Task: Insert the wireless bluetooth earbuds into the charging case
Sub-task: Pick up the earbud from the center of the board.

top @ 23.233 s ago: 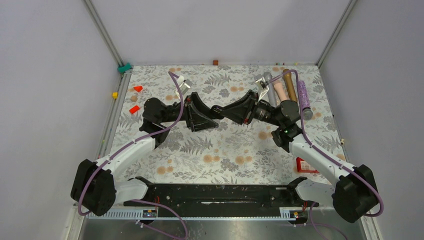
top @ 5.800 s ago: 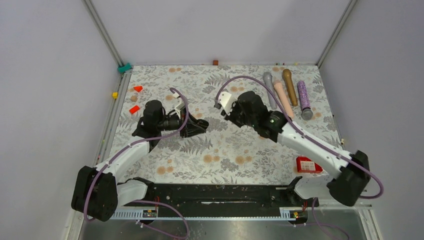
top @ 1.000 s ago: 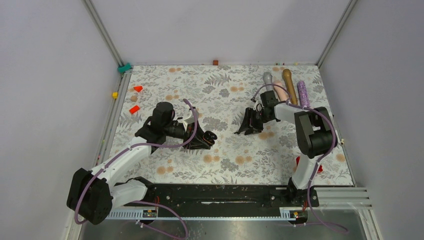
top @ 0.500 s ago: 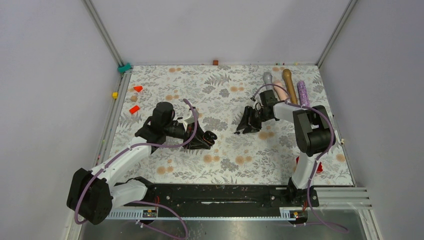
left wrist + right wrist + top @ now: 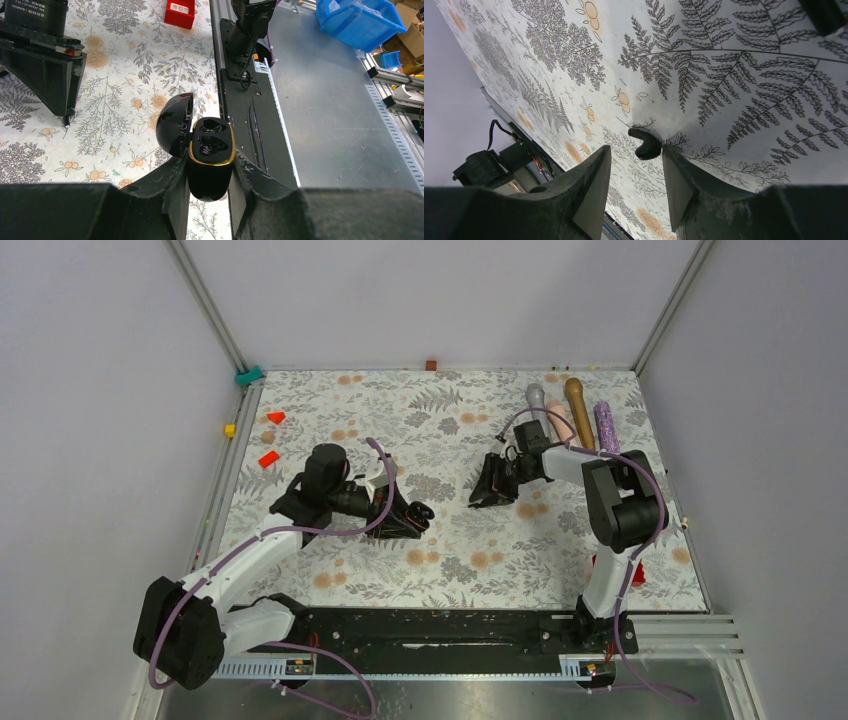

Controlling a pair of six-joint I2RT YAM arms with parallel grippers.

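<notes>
Charging case, black, lid open, left of table centre, clamped in left gripper; right gripper angled down farther right.
Left wrist: gold rim, two dark wells.
Right wrist: fingers spread, one black earbud on floral cloth between them.

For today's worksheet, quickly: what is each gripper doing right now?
Left gripper: shut on the open black charging case.
Right gripper: open, straddling a black earbud, not gripping it.

Middle: you can pass over bare desk.
Beyond right pincer: four cylinders block you.
Far left: red blocks lie.
</notes>
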